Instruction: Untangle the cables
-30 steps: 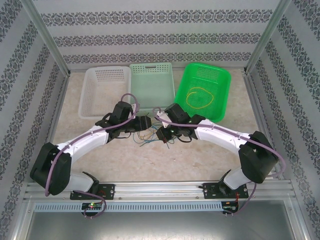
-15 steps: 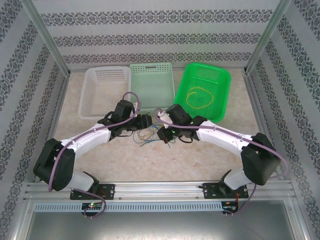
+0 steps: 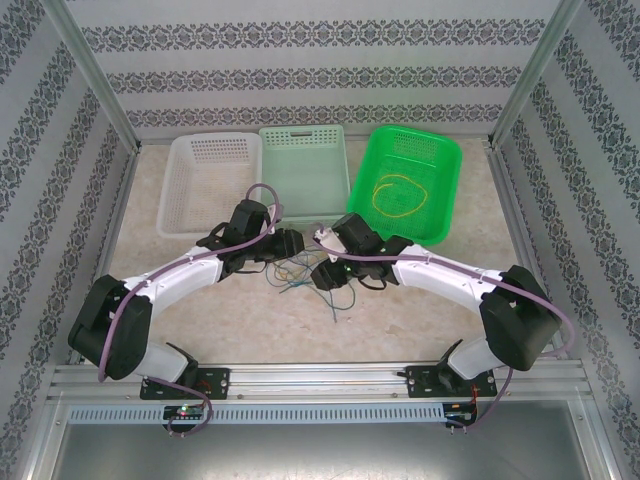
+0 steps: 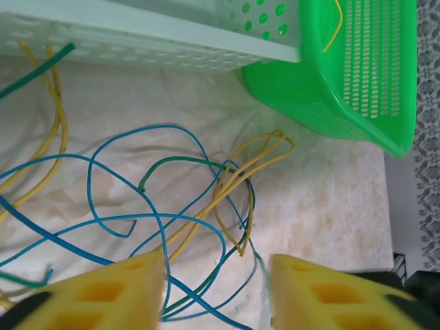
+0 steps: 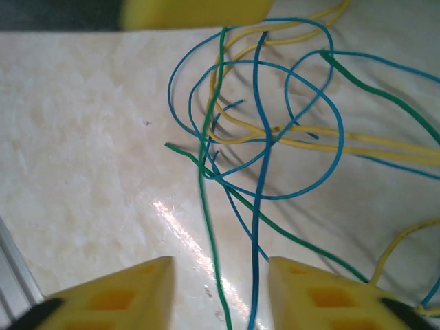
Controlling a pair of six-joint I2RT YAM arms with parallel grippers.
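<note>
Left hand (image 4: pixel 216 275) and right hand (image 5: pixel 220 275) stand spread; the cables (image 5: pixel 269 137) look light, springy, best pinched at a free end.

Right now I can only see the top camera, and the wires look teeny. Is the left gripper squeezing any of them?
Observer: No. The left gripper is open, and the wires just lie loose in the gap.
Operator: What about the right one?
Observer: The right gripper is open too. A green wire and a blue wire run between its fingers.
Operator: Is there a loose end I could grab?
Observer: Yes, a green end lies free on the table, beside the tangle.
</note>
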